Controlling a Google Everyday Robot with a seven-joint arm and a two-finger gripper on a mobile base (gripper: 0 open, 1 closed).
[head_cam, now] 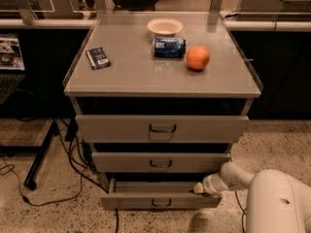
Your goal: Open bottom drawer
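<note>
The bottom drawer (160, 200) is the lowest, narrowest grey front of the cabinet, with a small dark loop handle (161, 203) at its centre. It stands pulled out a little, with its inside showing above the front panel. My gripper (198, 189) sits at the drawer's right end, by the top edge of its front, at the end of my white arm (243, 181) that reaches in from the lower right. The top drawer (162, 128) and middle drawer (161, 162) sit above it.
On the cabinet top (146, 76) lie a white bowl (165, 26), a blue can on its side (169, 47), an orange (198, 58) and a dark packet (98, 58). Cables (73, 164) and a black stand leg (41, 154) are on the floor at the left.
</note>
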